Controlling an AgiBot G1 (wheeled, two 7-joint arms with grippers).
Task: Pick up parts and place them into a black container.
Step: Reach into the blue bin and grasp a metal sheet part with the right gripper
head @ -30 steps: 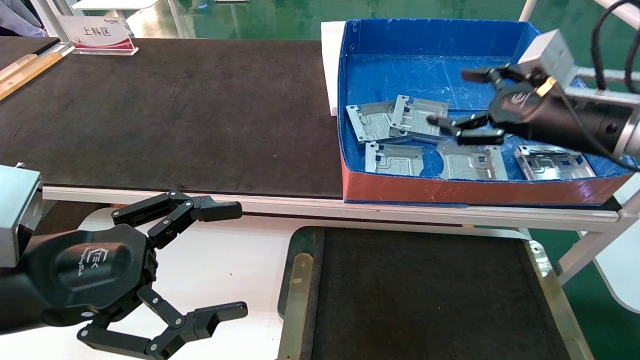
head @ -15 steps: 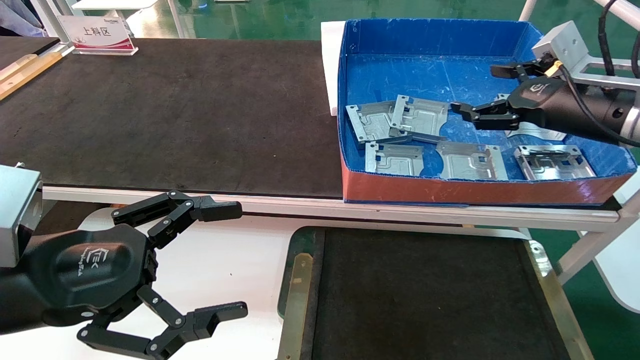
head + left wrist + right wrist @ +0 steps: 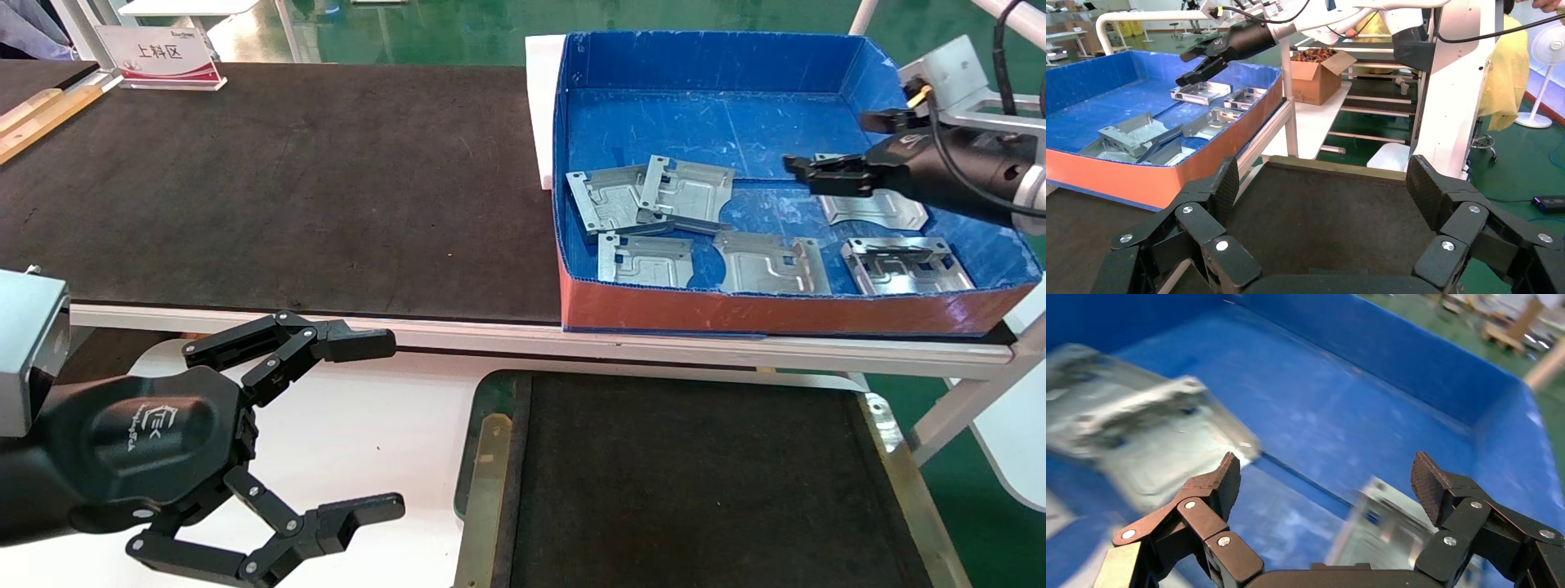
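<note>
Hovering over the far right corner of the blue box [image 3: 703,65], your right hand [image 3: 833,145] has its fingers spread wide and holds nothing. Directly below it lies one metal plate [image 3: 874,208]; you will find five more plates [image 3: 685,189] nearer the box's front and left. Your left hand [image 3: 384,425] sits parked, fingers wide and unloaded, just left of the black tray [image 3: 490,457], which holds no plates.

Left gripper [image 3: 1322,190] fingers [image 3: 1225,182] spread left of black container [image 3: 1333,214]; parts [image 3: 1138,133], perhaps five, in blue box [image 3: 1083,76].
</note>
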